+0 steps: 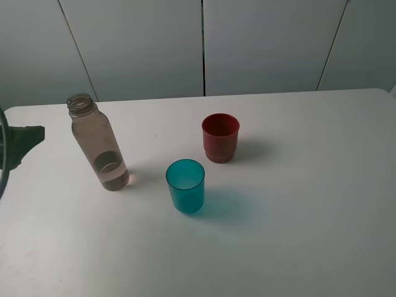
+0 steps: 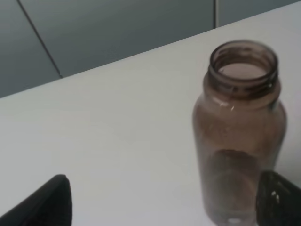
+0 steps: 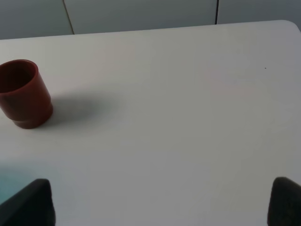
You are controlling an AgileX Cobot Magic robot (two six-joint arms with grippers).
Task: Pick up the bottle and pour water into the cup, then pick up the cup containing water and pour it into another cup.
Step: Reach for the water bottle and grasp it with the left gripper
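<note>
First step in hand: my left pincer (image 2: 164, 203) stands open, empty, near the bottle (image 2: 240, 127), which I must next centre between the jaws before closing.

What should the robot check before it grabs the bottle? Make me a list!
1. Bottle standing upright with no cap: ok.
2. Left gripper jaws wide open: ok.
3. Bottle centred between those jaws: not ok. In the left wrist view it sits towards one jaw, and the gripper is apart from it.
4. Teal cup upright, mouth up, apart from the bottle: ok.
5. Red cup upright, apart from the teal cup: ok.
6. Enough water in the bottle: cannot tell. Only the bottom part looks filled.
</note>
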